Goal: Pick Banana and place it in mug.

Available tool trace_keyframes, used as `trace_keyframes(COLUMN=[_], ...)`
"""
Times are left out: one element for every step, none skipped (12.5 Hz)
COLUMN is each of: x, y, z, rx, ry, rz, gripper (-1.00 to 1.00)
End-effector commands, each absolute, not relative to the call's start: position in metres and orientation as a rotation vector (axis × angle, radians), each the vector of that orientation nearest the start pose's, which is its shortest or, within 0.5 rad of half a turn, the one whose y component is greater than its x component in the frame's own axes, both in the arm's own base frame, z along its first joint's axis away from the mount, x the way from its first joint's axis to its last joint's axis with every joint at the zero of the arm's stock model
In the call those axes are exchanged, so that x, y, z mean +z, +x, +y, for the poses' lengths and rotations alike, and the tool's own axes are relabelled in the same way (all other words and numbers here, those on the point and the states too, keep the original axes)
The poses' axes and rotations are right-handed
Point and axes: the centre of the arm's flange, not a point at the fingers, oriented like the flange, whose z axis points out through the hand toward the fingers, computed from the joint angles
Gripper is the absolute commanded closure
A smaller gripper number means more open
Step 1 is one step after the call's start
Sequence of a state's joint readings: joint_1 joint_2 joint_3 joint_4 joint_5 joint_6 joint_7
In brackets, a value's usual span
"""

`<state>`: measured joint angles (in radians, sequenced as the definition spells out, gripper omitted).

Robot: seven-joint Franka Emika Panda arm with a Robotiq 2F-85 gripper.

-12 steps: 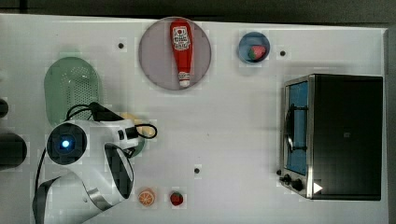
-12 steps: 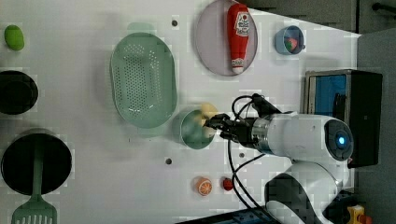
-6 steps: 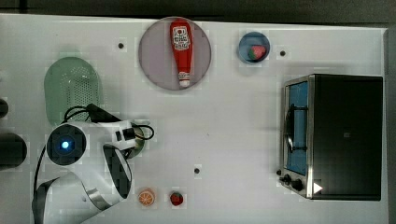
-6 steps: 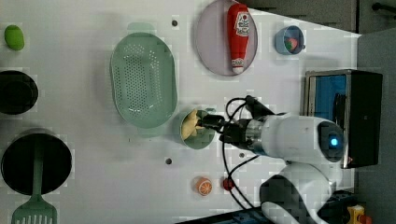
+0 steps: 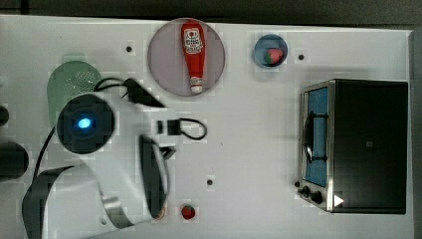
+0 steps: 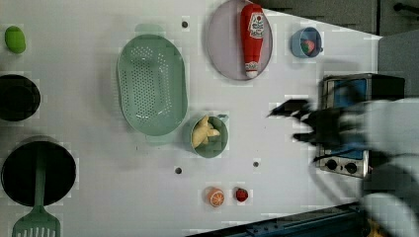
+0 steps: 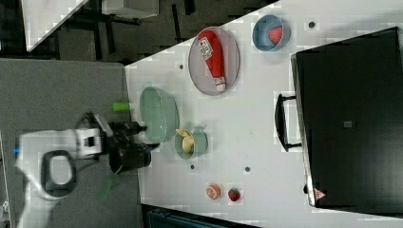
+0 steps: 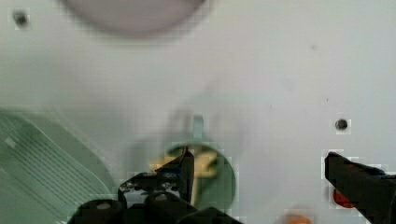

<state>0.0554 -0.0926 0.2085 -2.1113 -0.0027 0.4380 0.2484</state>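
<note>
The pale-yellow banana [image 6: 204,132] lies inside the teal mug [image 6: 221,144], just to the right of the colander in the left view. The right view shows the banana [image 7: 186,139] resting in the mug [image 7: 200,144] too. My gripper [image 6: 296,121] is a dark blur well off to the left view's right of the mug, apart from it. In the wrist view my gripper [image 8: 268,179] is open, its fingers [image 8: 186,169] spread wide with nothing between them, and the mug [image 8: 224,179] with the banana [image 8: 205,165] sits below and behind one finger.
A pale-green colander [image 6: 151,84] sits beside the mug. A ketchup bottle [image 6: 252,37] lies on a grey plate [image 6: 222,49]. A blue bowl [image 6: 298,43], a toaster oven [image 5: 353,144], an orange slice [image 6: 216,197] and a strawberry [image 6: 241,194] stand around. Black pans [image 6: 20,97] line the left view's left.
My gripper was at the mug holding the banana. It has opened, the banana now lies in the mug, and the arm has drawn away from the mug.
</note>
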Motion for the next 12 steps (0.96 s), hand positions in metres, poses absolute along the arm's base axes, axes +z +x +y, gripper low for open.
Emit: trace_keyframes(x=[0.534, 0.552, 0.568, 0.582, 0.595, 0.602, 0.604, 0.602, 0.6, 0.596, 0.594, 0.593], y=[0.498, 0.491, 0.483, 0.477, 0.472, 0.468, 0.464, 0.464, 0.467, 0.469, 0.471, 0.473], z=[0.045, 0.022, 0.003, -0.014, -0.024, -0.032, -0.036, -0.036, -0.035, -0.035, -0.035, -0.034], rx=[-0.049, -0.035, -0.009, -0.005, -0.014, -0.005, 0.026, 0.04, 0.041, 0.052, 0.054, 0.046], ry=[-2.811, -2.802, -2.782, -2.752, -2.731, -2.722, -2.73, -2.746, -2.752, -2.756, -2.757, -2.757], rz=[1.408, 1.431, 1.469, 1.508, 1.527, 1.545, 1.545, 1.526, 1.518, 1.519, 1.52, 1.516], gripper=[-1.0, -1.0, -1.0, -1.0, -1.0, -1.0, -1.0, -1.0, -1.0, -1.0, -1.0, -1.0])
